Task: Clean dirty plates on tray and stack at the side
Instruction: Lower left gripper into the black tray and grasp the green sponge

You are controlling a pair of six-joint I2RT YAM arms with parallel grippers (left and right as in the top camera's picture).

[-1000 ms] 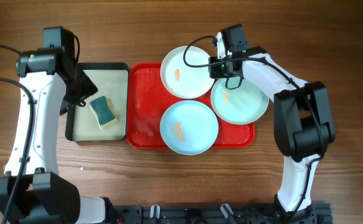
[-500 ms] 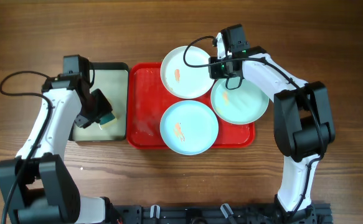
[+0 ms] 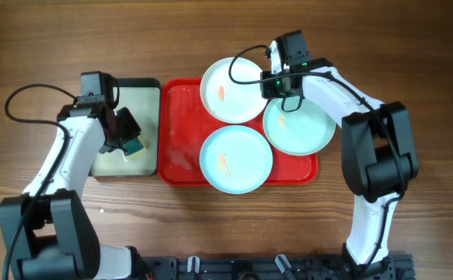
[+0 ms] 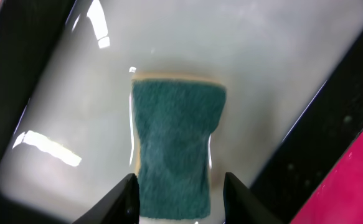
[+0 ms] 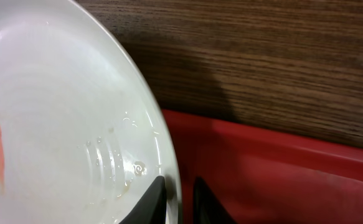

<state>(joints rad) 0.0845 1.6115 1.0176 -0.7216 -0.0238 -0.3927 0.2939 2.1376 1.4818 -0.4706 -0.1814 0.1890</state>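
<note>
Left arm bent low, left gripper [image 4: 180, 186] astride sponge [image 4: 175, 130]; grip unclear. Right arm curled inward, right gripper [image 5: 176, 193] pinching white plate [image 5: 56, 124] rim.

We were at a robotics lab bench: left arm [image 3: 64, 159] and right arm [image 3: 374, 155] mounted at a wooden table [image 3: 210, 31], plates [image 3: 236, 158] on a red tray [image 3: 181, 117].

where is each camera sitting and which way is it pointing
overhead: fixed above the table, looking straight down on the red tray, plates and black-rimmed tray; both arms show.
left wrist: on the left arm, looking down past the left tool at the sponge; two fingers show.
right wrist: on the right arm, looking along the right tool at the white plate rim; fingertips show.
shared: overhead and left wrist both see the sponge.
</note>
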